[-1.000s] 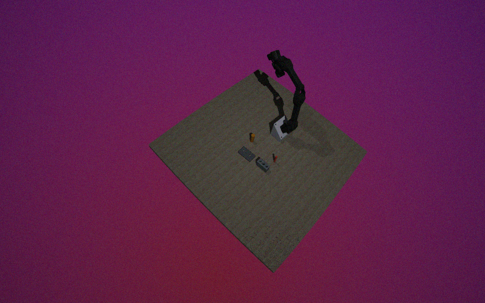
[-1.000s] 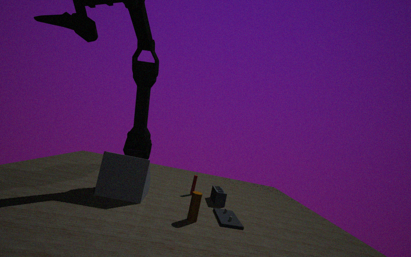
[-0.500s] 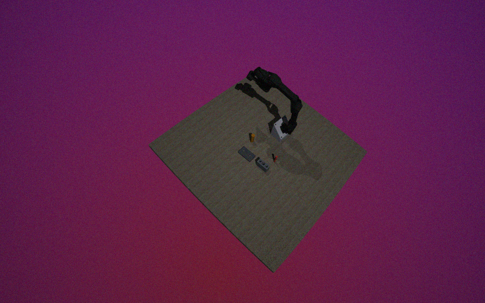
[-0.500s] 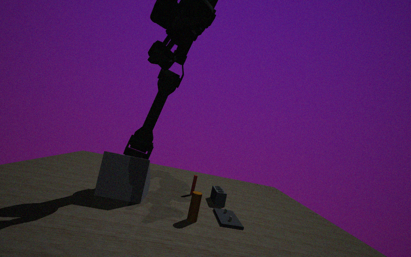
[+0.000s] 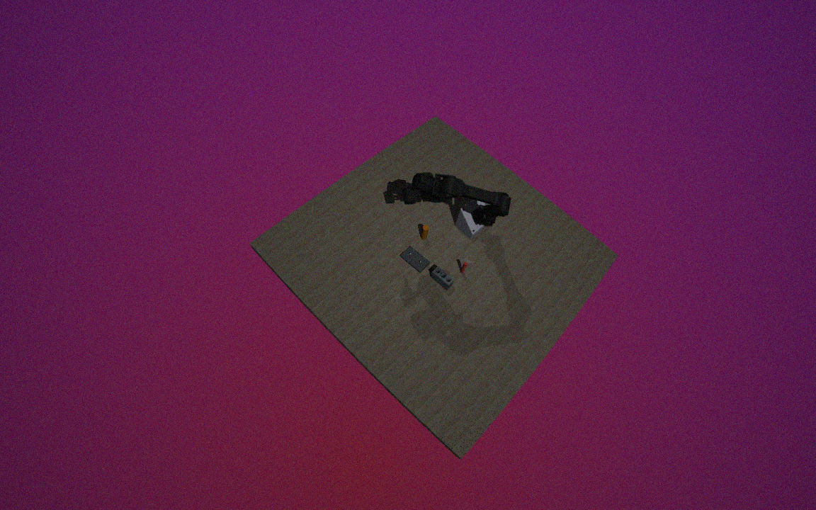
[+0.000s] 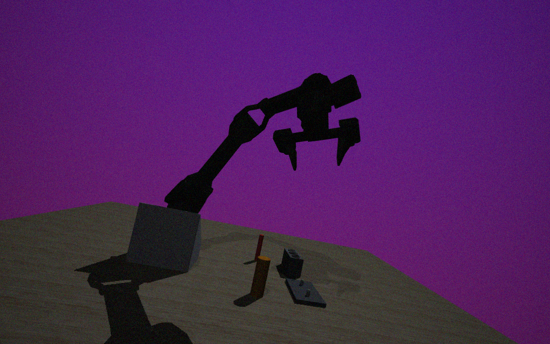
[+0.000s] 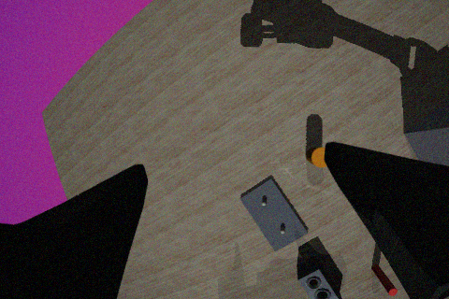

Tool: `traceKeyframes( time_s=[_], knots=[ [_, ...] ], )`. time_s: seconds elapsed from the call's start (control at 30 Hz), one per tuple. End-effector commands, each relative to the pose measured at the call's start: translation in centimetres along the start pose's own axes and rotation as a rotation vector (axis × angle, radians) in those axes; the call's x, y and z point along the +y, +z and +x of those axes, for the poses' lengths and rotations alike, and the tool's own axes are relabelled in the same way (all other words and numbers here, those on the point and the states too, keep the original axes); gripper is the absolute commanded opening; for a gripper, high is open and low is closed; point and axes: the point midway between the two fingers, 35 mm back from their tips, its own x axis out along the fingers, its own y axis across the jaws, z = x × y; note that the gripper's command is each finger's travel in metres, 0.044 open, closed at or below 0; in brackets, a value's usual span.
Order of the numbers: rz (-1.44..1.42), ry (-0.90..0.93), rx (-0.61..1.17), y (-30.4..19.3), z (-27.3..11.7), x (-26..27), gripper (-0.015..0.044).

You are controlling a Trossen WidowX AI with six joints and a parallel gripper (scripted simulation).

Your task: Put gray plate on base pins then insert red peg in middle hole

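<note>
High above the wooden table (image 6: 55, 274), my gripper (image 6: 316, 164) hangs wide and empty; below, orange cylinder (image 6: 260, 276) stands beside base (image 6: 305, 292), gray plate (image 6: 291, 262) and red peg (image 6: 259, 246).

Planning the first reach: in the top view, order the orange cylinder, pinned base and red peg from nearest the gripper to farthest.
1. orange cylinder, just below the gripper
2. pinned base, farther down
3. red peg, lower right
</note>
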Motion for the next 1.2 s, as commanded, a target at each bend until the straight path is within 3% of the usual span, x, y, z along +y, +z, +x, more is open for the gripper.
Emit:
traceKeyframes(
  time_s=[0.0,0.43,0.73,0.93,1.17],
  knots=[
    [-0.131,-0.016,0.118,-6.8,0.2,-0.4,0.0440],
    [-0.515,-0.158,0.510,-26.8,0.1,-8.4,0.0440],
    [-0.531,-0.168,0.528,-26.6,0.6,-9.5,0.0440],
    [-0.531,-0.168,0.531,-29.3,5.7,-11.3,0.0440],
    [-0.531,-0.168,0.532,-30.2,6.9,-11.7,0.0440]
  ],
)
